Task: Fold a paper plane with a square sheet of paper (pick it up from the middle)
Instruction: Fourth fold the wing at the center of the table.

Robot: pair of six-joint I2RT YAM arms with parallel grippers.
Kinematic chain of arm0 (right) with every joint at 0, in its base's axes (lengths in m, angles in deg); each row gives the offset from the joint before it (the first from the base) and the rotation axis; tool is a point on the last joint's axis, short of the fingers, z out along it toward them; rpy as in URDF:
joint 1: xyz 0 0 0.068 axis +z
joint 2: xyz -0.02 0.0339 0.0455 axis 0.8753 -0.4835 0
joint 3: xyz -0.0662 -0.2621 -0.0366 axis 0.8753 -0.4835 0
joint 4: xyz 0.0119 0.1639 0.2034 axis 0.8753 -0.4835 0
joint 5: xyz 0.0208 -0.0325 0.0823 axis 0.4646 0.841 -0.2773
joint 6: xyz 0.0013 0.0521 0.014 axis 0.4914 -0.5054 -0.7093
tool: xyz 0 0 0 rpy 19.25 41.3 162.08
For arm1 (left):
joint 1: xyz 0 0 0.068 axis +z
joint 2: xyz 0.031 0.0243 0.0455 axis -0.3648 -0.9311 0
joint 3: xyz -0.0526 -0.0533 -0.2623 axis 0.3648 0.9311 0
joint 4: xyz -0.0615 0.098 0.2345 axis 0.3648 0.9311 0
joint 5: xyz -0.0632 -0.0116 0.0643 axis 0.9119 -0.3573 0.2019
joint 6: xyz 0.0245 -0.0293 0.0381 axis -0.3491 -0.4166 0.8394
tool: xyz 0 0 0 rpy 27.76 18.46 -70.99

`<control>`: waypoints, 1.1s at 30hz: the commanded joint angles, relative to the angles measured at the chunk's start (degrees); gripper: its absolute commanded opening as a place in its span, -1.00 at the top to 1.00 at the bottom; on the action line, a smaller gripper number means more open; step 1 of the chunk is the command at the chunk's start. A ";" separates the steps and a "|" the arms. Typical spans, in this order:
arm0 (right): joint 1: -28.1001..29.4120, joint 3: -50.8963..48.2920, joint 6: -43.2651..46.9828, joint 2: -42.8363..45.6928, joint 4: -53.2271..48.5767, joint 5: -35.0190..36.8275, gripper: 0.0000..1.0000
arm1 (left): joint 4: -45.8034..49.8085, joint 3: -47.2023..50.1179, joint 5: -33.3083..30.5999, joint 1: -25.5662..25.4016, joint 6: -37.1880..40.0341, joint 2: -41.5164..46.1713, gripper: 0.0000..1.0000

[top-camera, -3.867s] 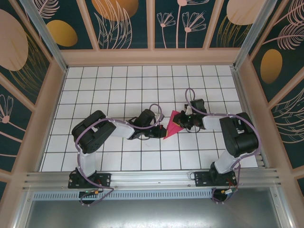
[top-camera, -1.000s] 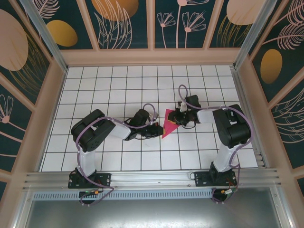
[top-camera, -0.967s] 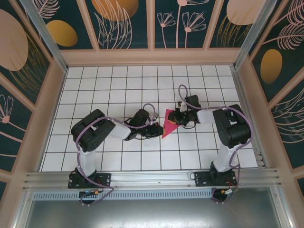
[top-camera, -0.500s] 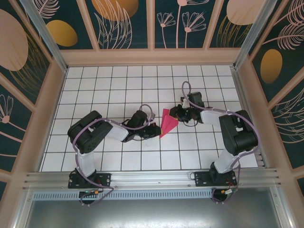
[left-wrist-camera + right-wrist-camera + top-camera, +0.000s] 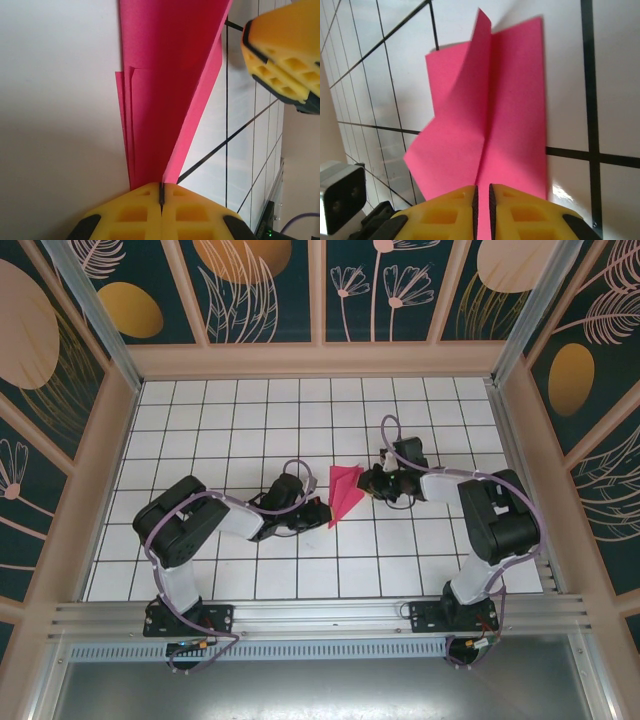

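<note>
The paper plane [image 5: 345,492] is a narrow, pointed magenta-pink fold with a centre crease, stretched between my two grippers mid-table. My left gripper [image 5: 322,518] is shut on its near end. In the left wrist view the pink layers [image 5: 160,75] run straight into the closed yellow pads [image 5: 161,192]. My right gripper [image 5: 371,483] meets the far end from the right. Its jaws [image 5: 482,192] stand a thin slit apart, and the paper's crease [image 5: 510,115] runs between them. One flap lifts on the left of that crease. A right finger [image 5: 285,55] shows at the top right of the left wrist view.
The white gridded table [image 5: 250,420] stretches on all sides of the paper. Wooden side walls [image 5: 100,470] fence it in. An aluminium rail [image 5: 320,615] runs along the near edge above both arm bases.
The paper and the left gripper have shifted slightly left and away from the bases. The left arm's elbow has pulled back to the left. The paper now stands more upright between the grippers.
</note>
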 commanded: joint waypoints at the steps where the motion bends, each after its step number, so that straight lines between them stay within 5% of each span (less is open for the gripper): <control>1: 0.97 -0.76 -0.46 -1.91 1.02 -1.31 0.71 | 1.11 0.25 -0.94 0.45 0.96 0.44 1.00; 23: 4.29 -1.05 -5.33 -4.98 -2.91 6.27 0.88 | 5.80 0.99 -5.24 0.54 -0.19 3.06 1.00; 33: 5.01 -0.25 -4.77 -5.87 -1.86 3.84 0.87 | 6.00 -1.88 0.10 0.56 -0.65 -1.01 1.00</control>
